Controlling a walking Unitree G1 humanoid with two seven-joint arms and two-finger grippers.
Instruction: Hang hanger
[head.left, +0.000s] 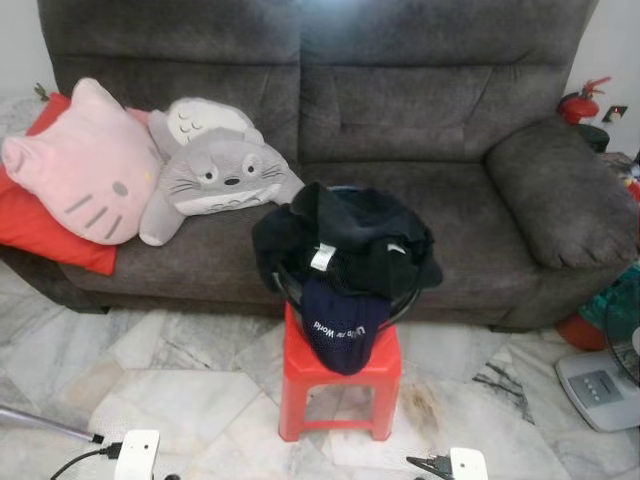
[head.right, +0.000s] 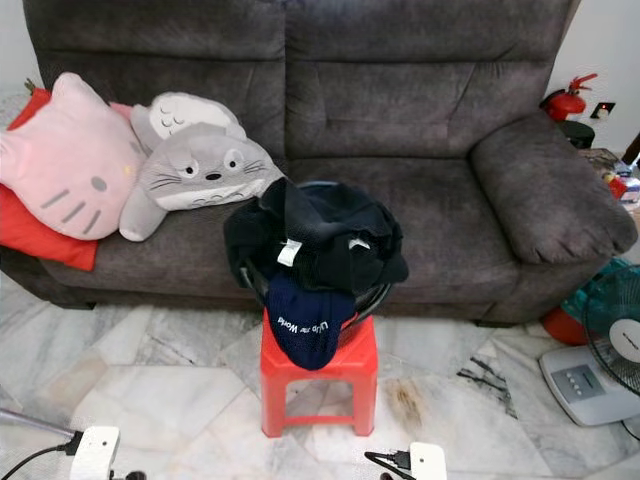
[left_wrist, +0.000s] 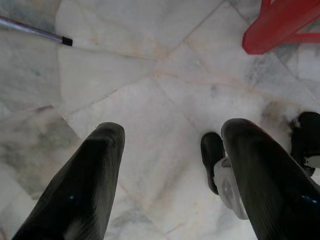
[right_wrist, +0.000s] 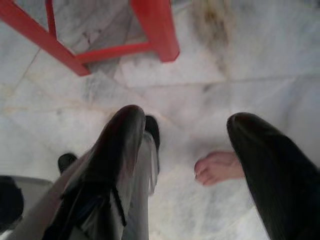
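A grey sofa (head.left: 420, 110) carries a pink cat cushion (head.left: 85, 165), a red cushion (head.left: 40, 225) under it and a grey plush creature (head.left: 220, 170) just beside. Before the sofa, a red stool (head.left: 340, 385) on the marble floor (head.left: 150, 380) bears a black basket (head.right: 372, 296) heaped with dark clothes (head.left: 345, 245). A fire extinguisher (head.left: 582, 100) stands behind the armrest, a fan (head.right: 615, 340) near the floor's edge, and a person's bare toes (right_wrist: 217, 167) rest on the marble.

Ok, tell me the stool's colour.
Red; the stool shows best in the left eye view.
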